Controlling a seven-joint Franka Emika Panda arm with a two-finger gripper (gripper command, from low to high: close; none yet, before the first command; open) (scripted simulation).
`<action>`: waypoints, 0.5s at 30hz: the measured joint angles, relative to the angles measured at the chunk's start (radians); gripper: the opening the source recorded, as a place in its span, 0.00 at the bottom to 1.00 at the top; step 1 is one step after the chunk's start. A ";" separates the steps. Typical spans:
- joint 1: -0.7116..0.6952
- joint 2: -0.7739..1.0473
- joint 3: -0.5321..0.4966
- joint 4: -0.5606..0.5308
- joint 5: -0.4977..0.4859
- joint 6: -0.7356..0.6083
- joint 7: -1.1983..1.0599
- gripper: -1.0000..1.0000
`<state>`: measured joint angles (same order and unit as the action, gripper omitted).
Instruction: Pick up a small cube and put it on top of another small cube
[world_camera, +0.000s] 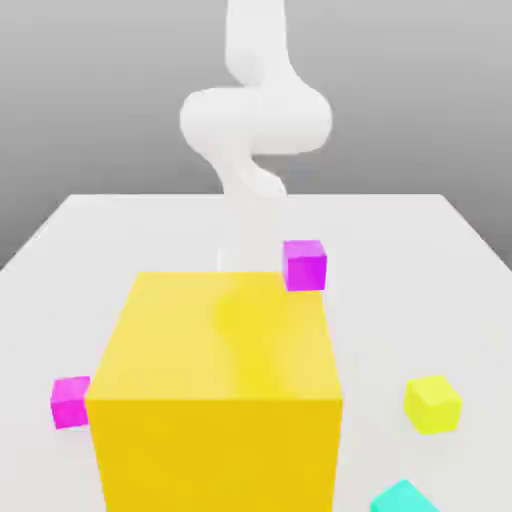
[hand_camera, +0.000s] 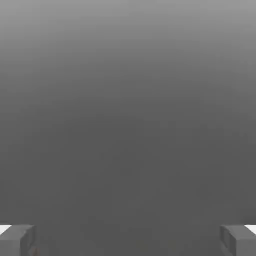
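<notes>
Jaws spread wide, released — teal cube (world_camera: 404, 498) turned diagonally to the table's (world_camera: 400, 250) edges

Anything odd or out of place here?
Yes: in the exterior view, the teal cube is cut off by the picture's lower edge. Nothing looks spilled or damaged.

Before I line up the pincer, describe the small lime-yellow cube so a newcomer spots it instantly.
Start from the huge yellow block on the pale table. Past its side toward the exterior view's right, standing apart from it, is the small lime-yellow cube. Its greener yellow and far smaller size separate it from the block, its colour from the teal cube nearby.
</notes>
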<state>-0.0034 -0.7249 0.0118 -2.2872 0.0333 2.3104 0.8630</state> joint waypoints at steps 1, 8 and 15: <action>-0.001 0.037 0.006 0.008 0.017 0.004 0.032 0.50; -0.010 0.291 0.058 0.064 0.111 0.022 0.275 0.50; -0.010 0.544 0.128 0.108 0.125 0.050 0.545 0.50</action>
<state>-0.0133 -0.1813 0.1401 -2.1788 0.1587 2.3605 1.4082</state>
